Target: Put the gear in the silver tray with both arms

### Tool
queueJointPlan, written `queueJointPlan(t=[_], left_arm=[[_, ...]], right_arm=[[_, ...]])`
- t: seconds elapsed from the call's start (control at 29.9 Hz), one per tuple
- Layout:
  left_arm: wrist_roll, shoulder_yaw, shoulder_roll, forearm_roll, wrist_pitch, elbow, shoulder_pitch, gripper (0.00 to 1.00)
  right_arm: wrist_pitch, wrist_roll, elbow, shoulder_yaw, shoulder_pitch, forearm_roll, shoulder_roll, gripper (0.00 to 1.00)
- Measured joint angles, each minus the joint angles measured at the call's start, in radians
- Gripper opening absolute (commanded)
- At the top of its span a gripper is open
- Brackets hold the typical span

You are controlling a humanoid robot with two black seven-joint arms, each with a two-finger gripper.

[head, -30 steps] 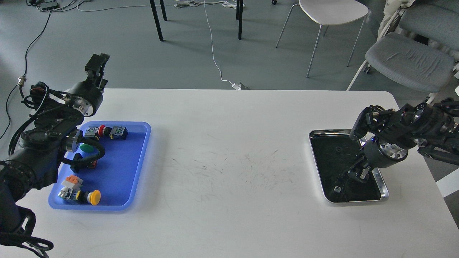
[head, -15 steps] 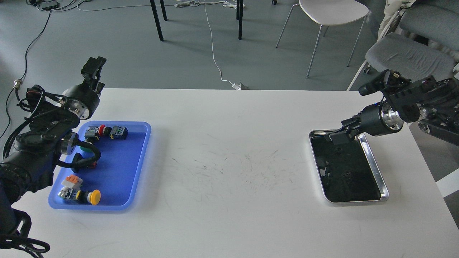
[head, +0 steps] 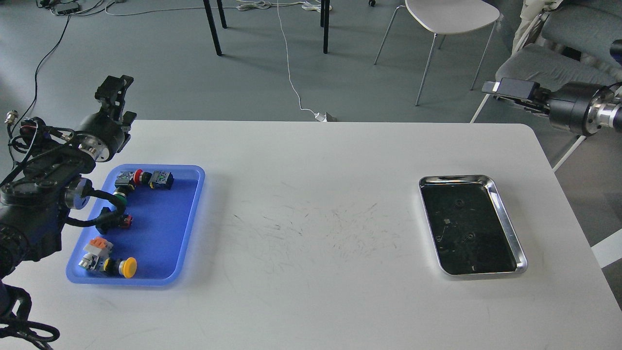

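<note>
The silver tray (head: 507, 221) lies on the right side of the white table. Two small dark round things (head: 469, 236) and a pale speck show on its dark bottom; I cannot tell whether they are gears. My right gripper (head: 505, 89) hangs high beyond the table's back right corner, well away from the tray. It is seen side-on as one dark slab, and nothing shows in it. My left gripper (head: 115, 87) is raised past the back left corner, above and behind the blue tray; its fingers are spread wide apart.
A blue plastic tray (head: 170, 228) at the left holds several switch parts, among them a yellow button (head: 128, 267) and a red one (head: 138, 175). Grey and white chairs (head: 554, 82) stand behind the table's right end.
My right arm rose out of the silver tray and swung up and right, past the table's back corner. One more small dark thing now shows in the tray. My left gripper drifted left.
</note>
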Motion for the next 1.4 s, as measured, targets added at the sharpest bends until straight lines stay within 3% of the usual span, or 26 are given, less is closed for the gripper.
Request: queueJointPlan(t=[0.23,0.43,0.67,0.84,0.94,1.1,1.27,1.4], left_arm=[[0.0,-0.043,0.004,-0.059,-0.083,-0.002,0.002,0.99],[0.0,-0.164,0.008,-0.127,-0.156,-0.003,0.002,0.99],[0.001,-0.193,0.006,-0.164,-0.21,-0.009,-0.008,0.99],[0.07,-0.202,0.005,-0.187,-0.244,-0.016,-0.011,0.99],[0.09,-0.202,0.005,-0.189,-0.246,-0.023,-0.009,0.99],[0.096,-0.196,0.005,-0.191,-0.246,-0.035,-0.003,0.99],[0.098,-0.191,0.008,-0.192,-0.246,-0.026,0.004,0.99],[0.098,-0.191,0.016,-0.192,-0.246,-0.025,0.006,0.99]], right_arm=[[-0.077,0.0,-0.001,0.015,-0.063,0.417,-0.015,0.95],[-0.119,0.0,0.009,0.03,-0.103,0.653,-0.013,0.95],[-0.216,0.0,0.077,0.148,-0.181,0.736,0.0,0.99],[-0.227,0.0,0.15,0.229,-0.242,0.747,0.002,0.99],[-0.223,0.0,0.162,0.254,-0.26,0.822,0.019,0.99],[-0.219,0.0,0.181,0.26,-0.288,0.994,0.058,0.99],[-0.233,0.0,0.249,0.26,-0.3,1.017,0.089,0.99],[-0.341,0.0,0.301,0.298,-0.3,1.019,0.116,0.99]])
